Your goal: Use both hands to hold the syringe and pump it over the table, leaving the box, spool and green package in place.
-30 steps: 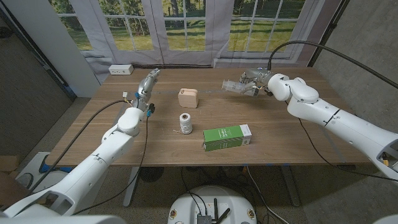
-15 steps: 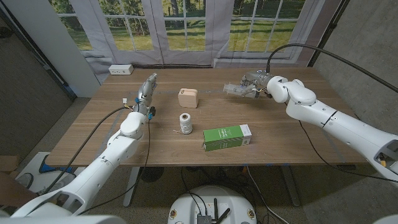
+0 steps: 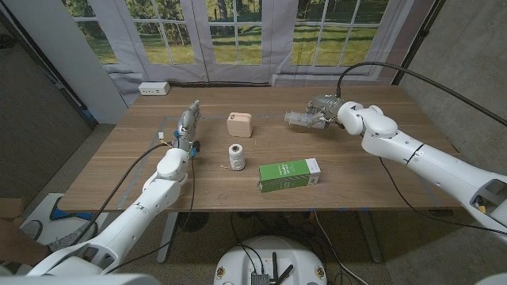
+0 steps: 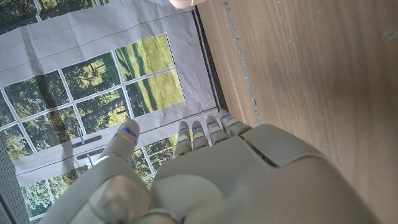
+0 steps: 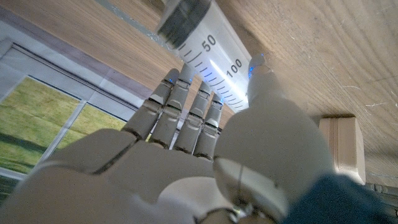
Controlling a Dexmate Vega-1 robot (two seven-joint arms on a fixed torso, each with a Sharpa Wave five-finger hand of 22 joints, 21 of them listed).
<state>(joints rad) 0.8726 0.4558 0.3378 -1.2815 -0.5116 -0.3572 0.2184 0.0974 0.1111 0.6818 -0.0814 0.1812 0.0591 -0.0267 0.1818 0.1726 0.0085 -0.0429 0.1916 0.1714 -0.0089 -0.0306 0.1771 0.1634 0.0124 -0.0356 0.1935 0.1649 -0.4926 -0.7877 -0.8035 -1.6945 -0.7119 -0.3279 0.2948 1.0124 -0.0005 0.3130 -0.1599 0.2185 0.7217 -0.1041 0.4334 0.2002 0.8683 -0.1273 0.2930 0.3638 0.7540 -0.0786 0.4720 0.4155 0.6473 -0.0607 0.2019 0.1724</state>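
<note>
Syringe (image 3: 299, 118) gripped in the right hand (image 3: 323, 109) at the table's (image 3: 372, 174) one o'clock, near the far edge.

The left hand (image 3: 188, 120) is raised at ten o'clock, fingers loosely extended, holding nothing; it has drifted slightly nearer the box (image 3: 239, 124) than before.

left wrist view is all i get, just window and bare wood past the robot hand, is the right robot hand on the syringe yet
Observer: Yes. In the head view the right robot hand holds the clear plastic syringe above the far side of the wooden table.
Operator: can you read the barrel
Observer: The right wrist view shows printed marks 50 and 100 on it, by the fingers.
Operator: what's between my hands
Observer: The peach-coloured box, with the white thread spool nearer the robot.
Operator: left robot hand holding anything
Observer: No, the left robot hand is empty.
</note>
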